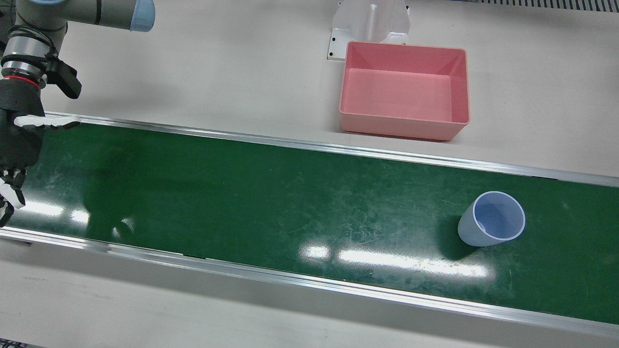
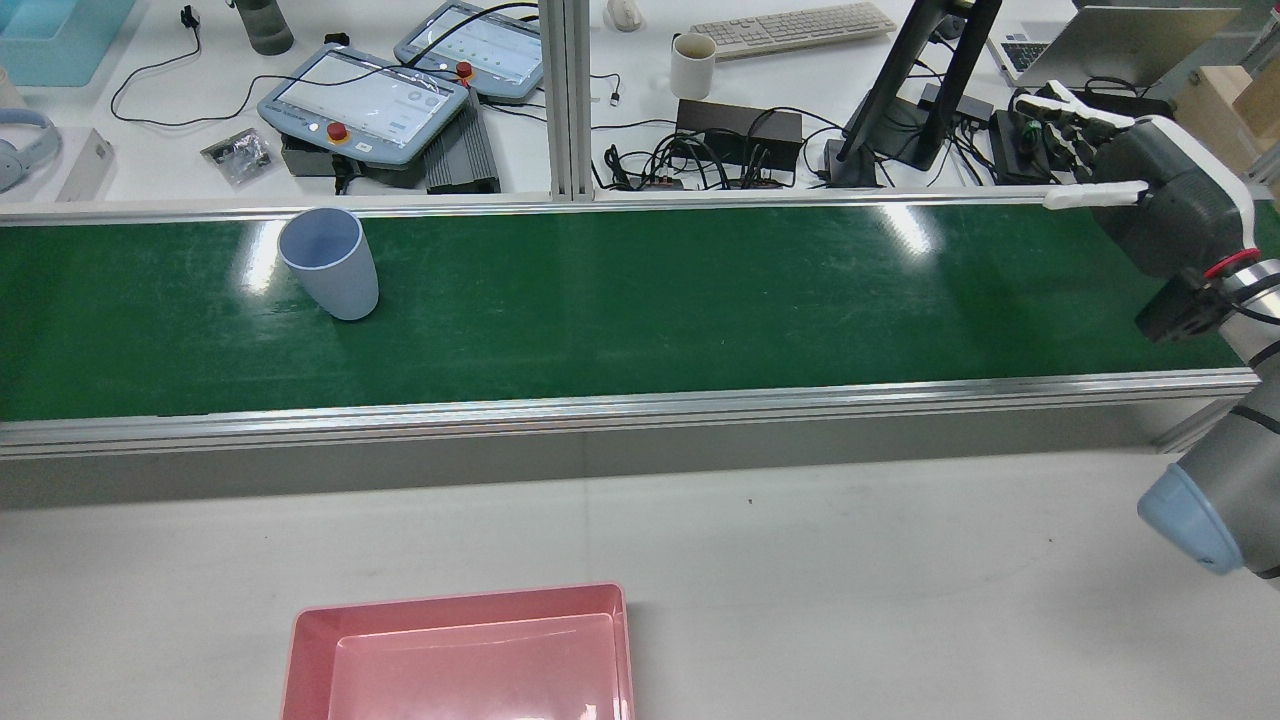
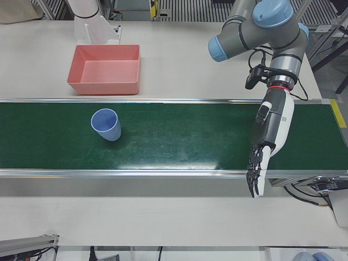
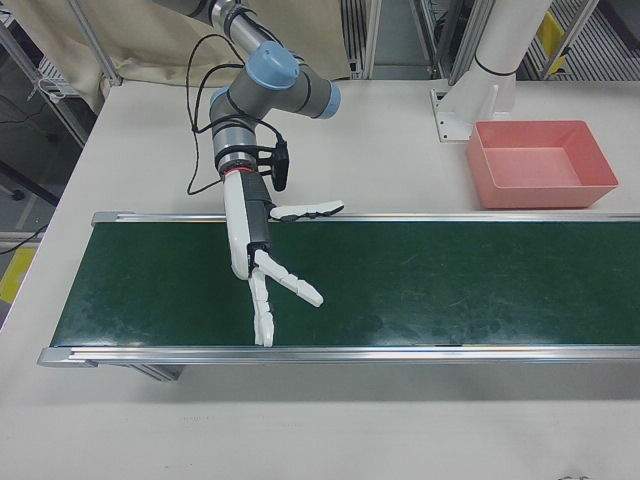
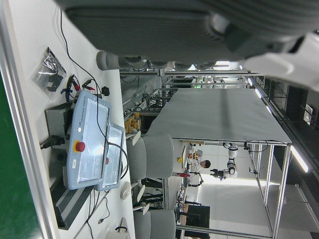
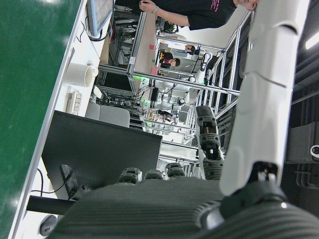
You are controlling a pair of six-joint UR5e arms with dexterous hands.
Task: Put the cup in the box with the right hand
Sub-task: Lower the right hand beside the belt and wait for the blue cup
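Observation:
A pale blue cup [image 1: 491, 218] stands upright on the green belt [image 1: 242, 193], far from my right hand. It also shows in the rear view [image 2: 330, 262] and the left-front view [image 3: 106, 125]. The pink box [image 1: 401, 128] sits empty on the white table beyond the belt, and shows in the other views too [image 2: 470, 670] [image 3: 103, 87] [image 4: 545, 195]. My right hand [image 1: 17, 140] [image 2: 1160, 200] [image 4: 250, 250] is open and empty, fingers spread, over the belt's other end. My left hand [image 3: 267, 141] is open and empty, fingers straight, over the belt beyond the cup.
The belt has raised aluminium rails [image 1: 309, 145] along both sides. A white arm pedestal [image 1: 370, 24] stands just behind the box. Teach pendants [image 2: 360, 100], cables, a white mug [image 2: 692, 65] and a monitor stand [image 2: 920, 90] crowd the desk past the belt.

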